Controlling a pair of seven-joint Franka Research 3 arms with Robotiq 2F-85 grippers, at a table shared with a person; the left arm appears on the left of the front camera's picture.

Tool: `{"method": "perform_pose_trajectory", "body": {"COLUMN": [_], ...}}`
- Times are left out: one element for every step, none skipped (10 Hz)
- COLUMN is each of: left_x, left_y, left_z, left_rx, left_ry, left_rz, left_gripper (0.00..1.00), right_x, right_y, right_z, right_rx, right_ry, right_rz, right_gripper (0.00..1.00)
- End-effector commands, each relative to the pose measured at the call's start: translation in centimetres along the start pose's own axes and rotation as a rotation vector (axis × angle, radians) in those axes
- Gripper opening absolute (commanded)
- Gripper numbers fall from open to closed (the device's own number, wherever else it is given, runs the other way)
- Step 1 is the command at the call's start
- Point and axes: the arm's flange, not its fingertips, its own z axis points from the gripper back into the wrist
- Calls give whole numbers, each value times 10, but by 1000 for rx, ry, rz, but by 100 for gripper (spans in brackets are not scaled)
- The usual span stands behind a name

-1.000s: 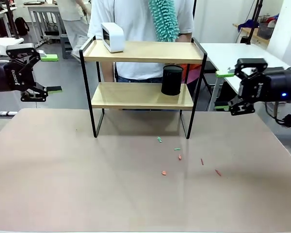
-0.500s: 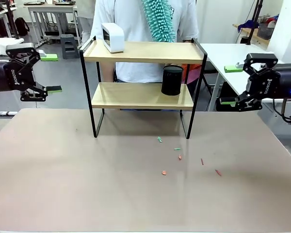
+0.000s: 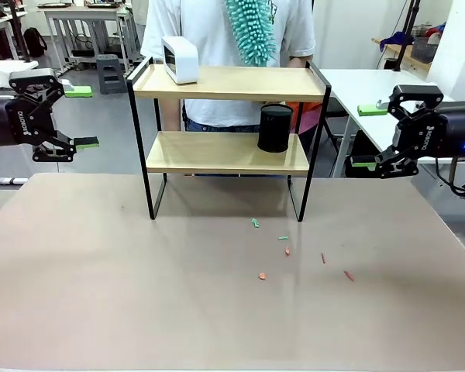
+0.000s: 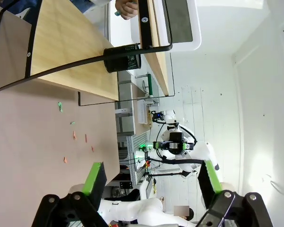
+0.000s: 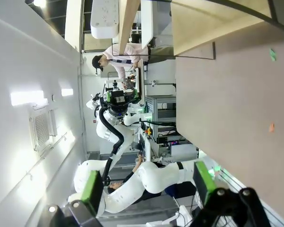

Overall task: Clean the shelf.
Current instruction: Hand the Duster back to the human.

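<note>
The shelf (image 3: 227, 139) is standing at the upper middle of the frame on the surface (image 3: 139, 294). A box (image 3: 180, 59) is sitting at its top board's left end, a cup (image 3: 275, 128) on the lower board's right. Scraps (image 3: 262, 275) are lying in front, right of centre. A person (image 3: 229, 31) is standing behind.

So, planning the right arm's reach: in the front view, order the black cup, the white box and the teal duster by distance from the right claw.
From the right claw:
1. Black cup, lower board, right end.
2. Teal duster, held behind the shelf.
3. White box, upper board, left end.
</note>
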Motion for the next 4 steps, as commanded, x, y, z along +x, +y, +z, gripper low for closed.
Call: {"method": "perform_pose_trajectory", "body": {"left_x": [-2, -2, -2, -2], "left_y": [-1, -1, -1, -1], "left_z": [1, 1, 1, 1], "left_rx": [-3, -3, -3, -3], "left_ry": [13, 13, 13, 13], "left_rz": [6, 6, 6, 6], "left_gripper": [100, 100, 100, 100], "right_x": [0, 0, 0, 0], "right_y": [3, 3, 3, 3], "right_z": [0, 0, 0, 0], "right_rx": [1, 1, 1, 1], "right_ry": [8, 8, 8, 8], "right_rz": [-8, -8, -8, -8], "right_gripper": [100, 100, 100, 100]}}
